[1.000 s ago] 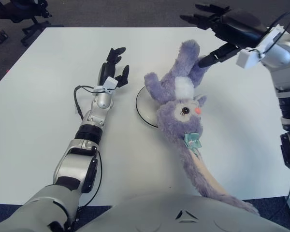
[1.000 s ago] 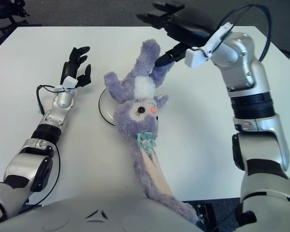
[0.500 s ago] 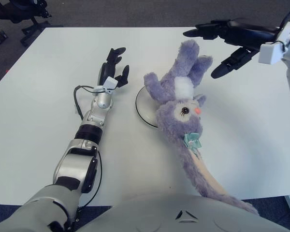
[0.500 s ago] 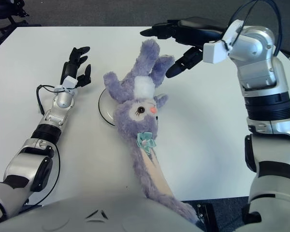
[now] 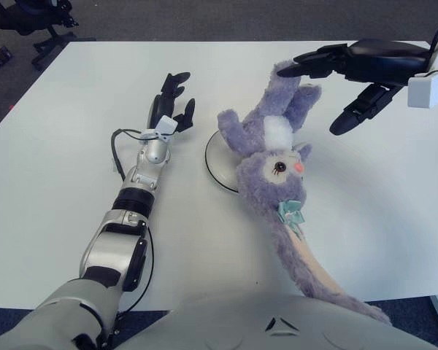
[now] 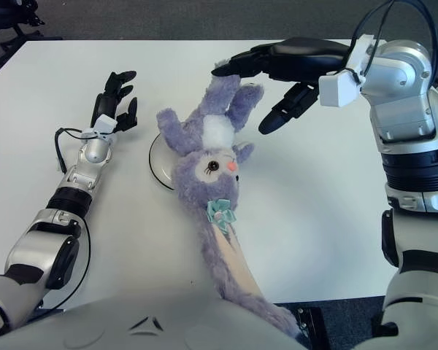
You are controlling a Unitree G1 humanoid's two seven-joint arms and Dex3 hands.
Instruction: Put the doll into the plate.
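A purple plush doll (image 5: 271, 159) with a white belly, a teal bow and long ears lies across a white plate (image 5: 217, 159) at the table's middle, covering most of it. Its ears run down to the front edge. My right hand (image 5: 343, 76) hovers over the doll's upper limbs, fingers spread, holding nothing; whether its long fingers brush the top limb I cannot tell. My left hand (image 5: 170, 102) shows to the left of the plate, fingers relaxed and holding nothing.
The white table (image 5: 66, 146) spreads wide on both sides. A black office chair (image 5: 29, 18) stands on the dark floor beyond the far left corner.
My right hand has let go of the doll's upper limb, drawn right and come down a little. The freed limb has settled. The left arm has not moved.
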